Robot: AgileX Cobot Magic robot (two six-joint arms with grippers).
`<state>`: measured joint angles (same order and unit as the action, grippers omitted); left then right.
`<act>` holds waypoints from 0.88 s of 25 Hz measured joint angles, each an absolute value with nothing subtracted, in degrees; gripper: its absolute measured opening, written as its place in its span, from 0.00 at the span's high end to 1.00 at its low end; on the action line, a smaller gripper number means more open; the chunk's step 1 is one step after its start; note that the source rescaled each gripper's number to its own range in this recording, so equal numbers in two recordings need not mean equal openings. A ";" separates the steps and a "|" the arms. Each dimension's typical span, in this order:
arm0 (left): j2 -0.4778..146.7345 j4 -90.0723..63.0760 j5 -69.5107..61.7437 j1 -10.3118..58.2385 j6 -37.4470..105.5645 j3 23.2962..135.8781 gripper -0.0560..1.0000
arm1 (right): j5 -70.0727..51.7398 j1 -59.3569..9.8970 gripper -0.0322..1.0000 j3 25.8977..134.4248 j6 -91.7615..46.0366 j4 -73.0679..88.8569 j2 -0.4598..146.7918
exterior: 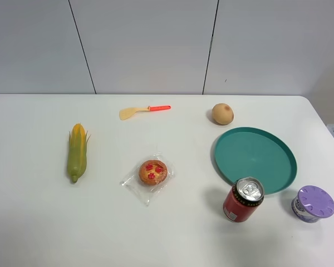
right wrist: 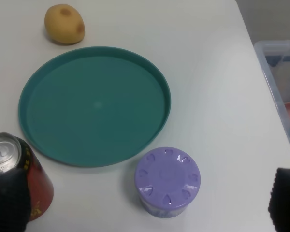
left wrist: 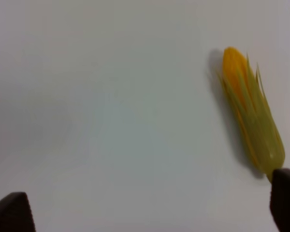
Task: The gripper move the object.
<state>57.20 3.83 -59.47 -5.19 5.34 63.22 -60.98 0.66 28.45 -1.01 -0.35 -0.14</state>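
White tabletop [exterior: 39, 222] fills the scene, backed by a pale panelled wall [exterior: 145, 44]. Neither arm shows in the high view; only dark fingertips appear at the lower corners of each wrist view. The left claw [left wrist: 145, 212] has its fingers [left wrist: 285, 198] spread far apart with nothing between them, released, above bare table, with a corn cob [left wrist: 251, 116] in its green husk at the right of that frame. The right claw [right wrist: 145, 203] is likewise spread and released, its fingers [right wrist: 285, 198] at the lower corners, with a purple-lidded cup [right wrist: 167, 181] standing between them and a red can [right wrist: 19, 174] at the lower left. Beyond these lies a teal plate [right wrist: 38, 96], and just past its far rim, in the upper left of the frame, sits the fruit [right wrist: 64, 24], tan with a brown spot. In the high view the fruit [exterior: 222, 113] rests on the table right of centre, near the plate's upper edge but apart from it. A wrapped pastry [exterior: 152, 173] lies at centre, and a spatula [exterior: 145, 110] with a red handle lies above it.
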 joint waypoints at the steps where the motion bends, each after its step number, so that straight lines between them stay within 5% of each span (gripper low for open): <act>1: 53.42 3.69 -58.54 -5.33 5.34 60.43 0.01 | -60.98 0.66 0.00 28.45 -1.01 -0.35 -0.14; 11: 22.63 2.79 -49.82 -5.41 5.38 41.82 0.01 | -60.98 0.66 0.00 28.45 -1.01 -0.35 -0.14; 22: 4.37 2.48 -54.20 -5.41 5.44 36.76 0.01 | -60.98 0.66 0.00 28.45 -1.01 -0.35 -0.14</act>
<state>4.37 2.48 -54.20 -5.41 5.44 36.76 -60.98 0.66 28.45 -1.01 -0.35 -0.14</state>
